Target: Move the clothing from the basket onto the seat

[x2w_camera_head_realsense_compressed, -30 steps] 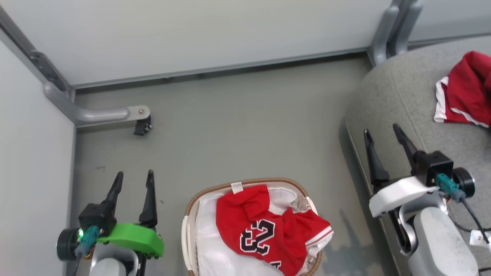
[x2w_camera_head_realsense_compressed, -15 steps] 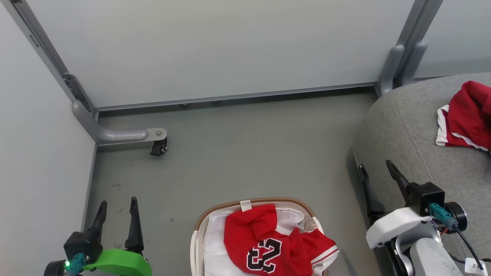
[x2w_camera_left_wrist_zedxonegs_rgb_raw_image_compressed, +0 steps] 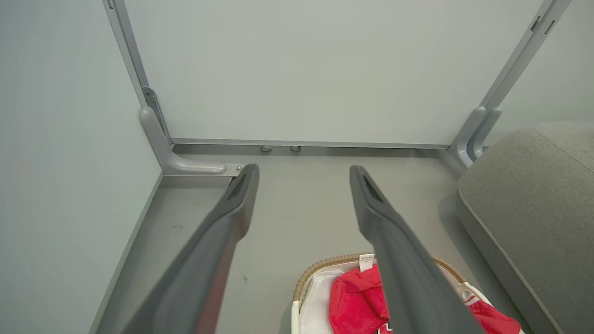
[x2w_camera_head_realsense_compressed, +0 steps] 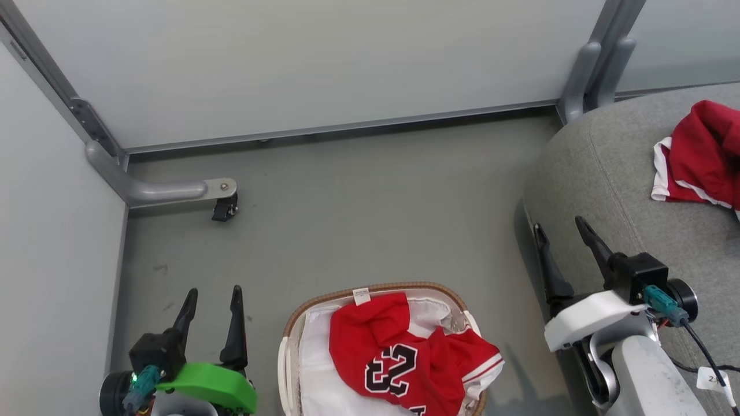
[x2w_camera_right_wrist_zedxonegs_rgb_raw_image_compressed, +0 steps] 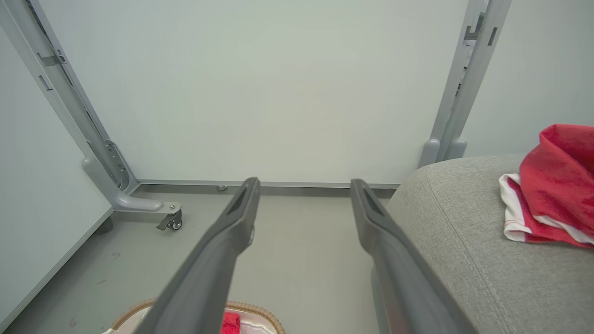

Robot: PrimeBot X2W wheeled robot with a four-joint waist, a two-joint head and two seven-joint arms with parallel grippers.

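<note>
Closest in, the left end effector [x2w_camera_head_realsense_compressed: 214, 289] hangs over the floor [x2w_camera_head_realsense_compressed: 358, 202] just left of the basket [x2w_camera_head_realsense_compressed: 324, 293], its two dark fingers spread wide with nothing between them. The basket sits on the floor between the two arms. The red jersey [x2w_camera_head_realsense_compressed: 393, 346] with the black-and-white number lies crumpled in it on top of the white liner [x2w_camera_head_realsense_compressed: 315, 370], one striped sleeve spilling over the right-hand rim. On the other side the right end effector [x2w_camera_head_realsense_compressed: 558, 223] is equally released and empty. Its fingers point up alongside the rounded front edge of the grey seat [x2w_camera_head_realsense_compressed: 607, 167]; whether they touch the upholstery I cannot tell. Further back on the seat lies a second red garment [x2w_camera_head_realsense_compressed: 699, 150] with white trim, so I judge the job about half done, with the jersey the piece left to fetch. Behind everything stand the pale wall panels [x2w_camera_head_realsense_compressed: 318, 63] and a grey frame leg with a small caster [x2w_camera_head_realsense_compressed: 224, 208].

The trouble I would watch for is this. Jersey and liner lie pressed together, so a deep pinch could catch both and drag the liner, or the light basket, up with it. The fabric looks thin, so a shallow pinch may let it slide out mid-carry onto the floor. The draped sleeve could snag on the woven rim. And the right arm, so near the seat, could bump the cushion as it swings across.
</note>
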